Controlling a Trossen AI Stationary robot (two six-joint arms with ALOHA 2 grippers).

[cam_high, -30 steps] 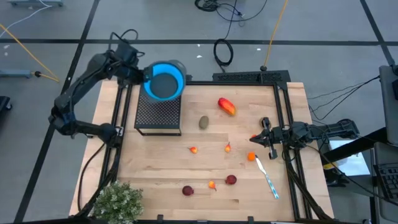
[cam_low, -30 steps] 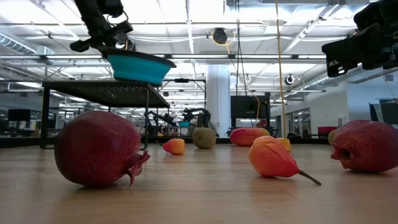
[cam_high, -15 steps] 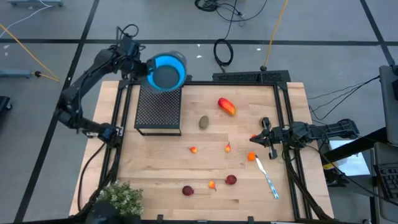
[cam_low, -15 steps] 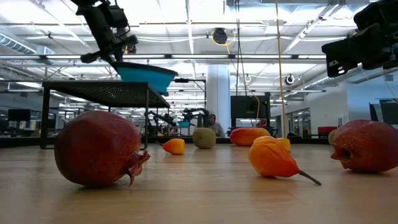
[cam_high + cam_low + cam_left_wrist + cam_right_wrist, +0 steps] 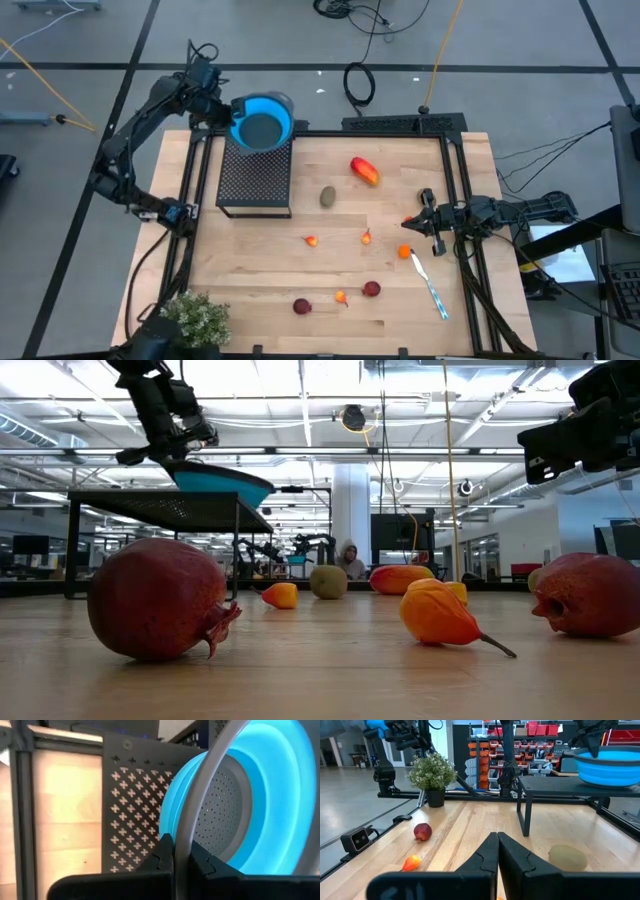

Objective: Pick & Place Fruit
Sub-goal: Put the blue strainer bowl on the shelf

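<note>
A blue collapsible bowl (image 5: 262, 125) with a grey perforated middle hangs over the far end of the black perforated stand (image 5: 255, 180), with my left gripper (image 5: 228, 112) shut on it. The fruit lies on the wooden table: a red-orange oblong (image 5: 365, 171), an olive oval (image 5: 328, 197), two dark red balls (image 5: 302, 306) (image 5: 371, 289) and several small orange bits such as (image 5: 311, 240). My right gripper (image 5: 415, 222) waits shut at the table's right side, touching nothing. My left gripper pinches the bowl's grey rim (image 5: 184, 837) between its two fingers (image 5: 165, 856), one inside the rim and one outside. It comes from the table's left, slanting down. The bowl (image 5: 220, 482) sits slightly tilted, at the stand's top (image 5: 170, 508); whether it touches, I cannot tell.
A slim white and blue utensil (image 5: 432, 285) lies near the right gripper. A bushy green plant (image 5: 190, 320) stands at the near left corner. Black frame rails (image 5: 455, 180) run along the table's sides. Bare wood lies between stand and fruit.
My left gripper has carried the bowl a little toward the table's far edge and down toward the stand's top. The bowl, tipped half a second ago, now sits lower and more level.
</note>
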